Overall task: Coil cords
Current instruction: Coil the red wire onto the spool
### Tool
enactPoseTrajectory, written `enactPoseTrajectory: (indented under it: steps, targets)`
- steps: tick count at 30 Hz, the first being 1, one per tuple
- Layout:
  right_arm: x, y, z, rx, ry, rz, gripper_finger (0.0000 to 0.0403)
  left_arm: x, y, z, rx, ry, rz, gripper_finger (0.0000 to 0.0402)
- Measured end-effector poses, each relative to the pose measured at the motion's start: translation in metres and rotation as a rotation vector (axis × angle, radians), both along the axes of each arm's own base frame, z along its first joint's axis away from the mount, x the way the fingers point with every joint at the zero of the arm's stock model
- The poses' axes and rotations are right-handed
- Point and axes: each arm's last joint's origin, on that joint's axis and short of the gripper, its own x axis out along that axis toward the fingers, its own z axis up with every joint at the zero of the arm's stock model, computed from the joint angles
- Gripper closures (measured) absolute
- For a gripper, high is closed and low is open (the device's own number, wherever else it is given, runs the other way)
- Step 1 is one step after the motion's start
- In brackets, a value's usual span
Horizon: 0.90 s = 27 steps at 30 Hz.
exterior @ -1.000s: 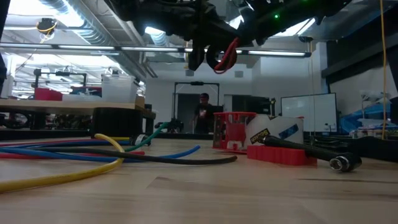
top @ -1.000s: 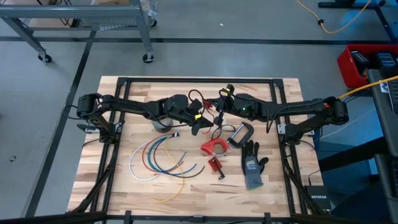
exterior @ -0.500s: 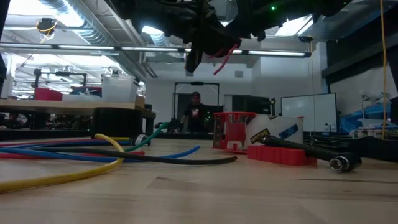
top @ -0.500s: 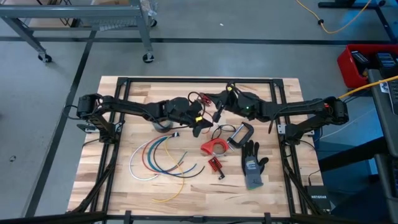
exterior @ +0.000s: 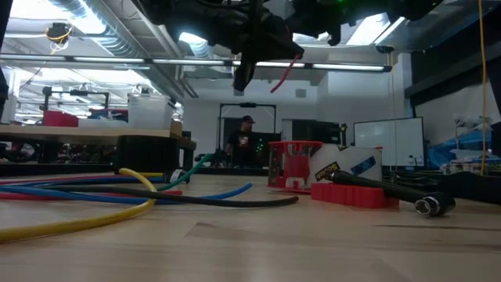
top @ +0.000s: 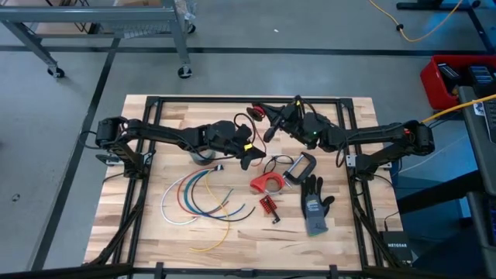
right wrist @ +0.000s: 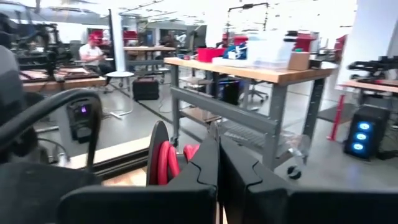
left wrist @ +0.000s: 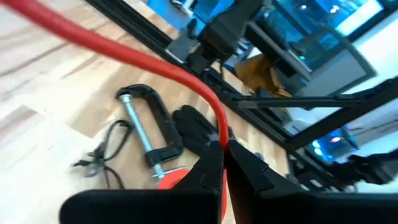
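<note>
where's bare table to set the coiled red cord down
Bare wood lies along the table's near-left corner, below the white cord, and along the near edge right of the yellow cord. The far-left corner is bare too. The middle is crowded: C-clamp, red tape dispenser, glove.

The table [top: 155, 232] is pale striped wood inside a black frame [top: 248, 99]. Beside the grey tape roll [top: 203, 155] lie cords [top: 194, 198] in white, red, blue, green and yellow arcs. Right of the roll sit a red ring [top: 267, 184], a black clamp [top: 298, 167] with a silver screw, a small red comb-like piece [top: 268, 204] and a grey-and-black glove [top: 315, 205]. Above the roll, a red cord [top: 249, 118] loops between the dark arms; their grippers are black
</note>
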Motion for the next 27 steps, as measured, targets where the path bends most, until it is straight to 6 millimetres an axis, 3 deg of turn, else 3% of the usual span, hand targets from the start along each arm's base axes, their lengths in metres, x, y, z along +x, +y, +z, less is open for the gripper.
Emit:
enactPoseTrajectory:
  steps: [13,27]
  targets:
    - [-0.001,-0.002,-0.006,-0.03,0.098,-0.092,0.04,0.003,-0.004,0.01,-0.087,-0.106,-0.126,0.0401]
    - [-0.001,-0.001,-0.019,-0.043,0.258,-0.044,0.04,0.007,-0.009,0.033,-0.11,-0.183,-0.303,0.0401]
